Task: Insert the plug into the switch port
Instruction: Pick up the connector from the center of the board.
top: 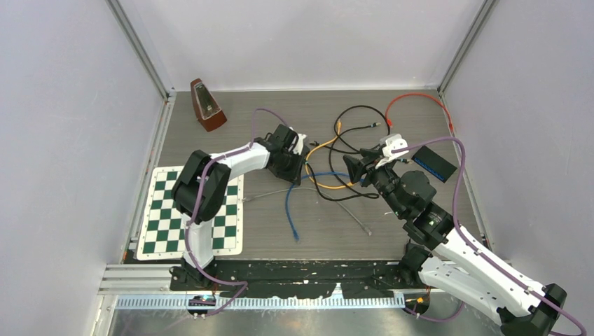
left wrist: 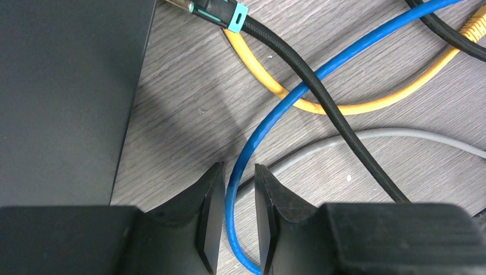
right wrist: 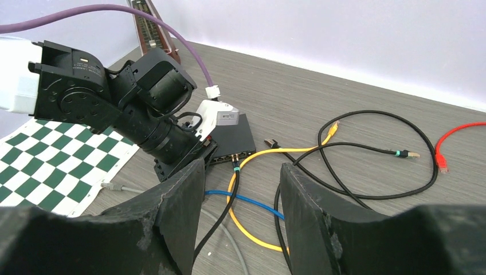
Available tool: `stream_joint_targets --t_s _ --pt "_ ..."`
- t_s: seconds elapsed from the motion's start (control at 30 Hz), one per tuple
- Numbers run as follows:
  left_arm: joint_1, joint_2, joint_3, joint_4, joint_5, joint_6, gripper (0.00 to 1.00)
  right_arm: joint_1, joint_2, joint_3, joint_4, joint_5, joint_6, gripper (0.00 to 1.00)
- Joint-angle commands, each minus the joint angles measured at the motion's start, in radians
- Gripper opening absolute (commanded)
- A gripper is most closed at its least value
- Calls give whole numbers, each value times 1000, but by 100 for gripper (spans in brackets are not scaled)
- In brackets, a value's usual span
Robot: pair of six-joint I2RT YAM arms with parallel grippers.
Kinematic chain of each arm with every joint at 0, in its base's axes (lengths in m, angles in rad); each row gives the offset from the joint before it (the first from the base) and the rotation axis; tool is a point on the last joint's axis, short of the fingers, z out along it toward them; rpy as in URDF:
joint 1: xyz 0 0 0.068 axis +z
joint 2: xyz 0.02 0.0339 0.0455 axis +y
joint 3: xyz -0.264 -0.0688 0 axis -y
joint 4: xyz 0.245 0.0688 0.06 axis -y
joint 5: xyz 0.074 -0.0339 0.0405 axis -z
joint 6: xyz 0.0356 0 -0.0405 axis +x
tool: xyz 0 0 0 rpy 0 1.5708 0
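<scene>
Currently: left gripper [left wrist: 239, 169] fingers sit close on either side of the blue cable [left wrist: 269, 114]; cannot tell whether they pinch it. The black switch [left wrist: 57, 86] lies just beside them, at 9 o'clock in the left wrist view. A black-cable plug [left wrist: 220, 11] with a teal collar meets its edge at 12 o'clock; seated or not is unclear. The blue cable's free end [top: 295, 236] rests on the tabletop [top: 301, 105] toward 6 o'clock, well apart from the switch.

Judgement: insertion not yet done; cable-grasp stage.

Left arm reaches forward, wrist pitched down. Right gripper [right wrist: 240, 169] fingers wide apart, empty, hovering, aimed at the switch from 3 o'clock.
</scene>
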Motion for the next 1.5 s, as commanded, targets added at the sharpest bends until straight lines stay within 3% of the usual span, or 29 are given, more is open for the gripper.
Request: stream_joint_targets --t_s 0.0,0.1,0.4,0.7,1.0,1.17,1.3,1.47 --pt "-8 -33 -44 9 -29 10 29 6 -11 -1 16 16 -2 58" --pt "-14 -30 -50 6 -45 13 27 6 -14 6 8 19 1 58" --pt "-17 -113 -27 -73 -28 56 0 6 -16 22 2 21 6 58" --pt "-17 -310 78 -305 -123 75 0 6 -45 48 -3 31 -48 58" --pt "-17 -425 94 -493 -313 80 0 6 -43 51 0 -14 -71 59" --pt "-17 -499 119 -584 -321 111 0 5 -41 23 57 -199 -165 60" --pt "-17 -557 159 -674 -320 143 0 6 -25 112 -21 -394 -269 62" --pt "-15 -645 162 -683 -481 183 0 6 4 131 15 -587 -313 63"
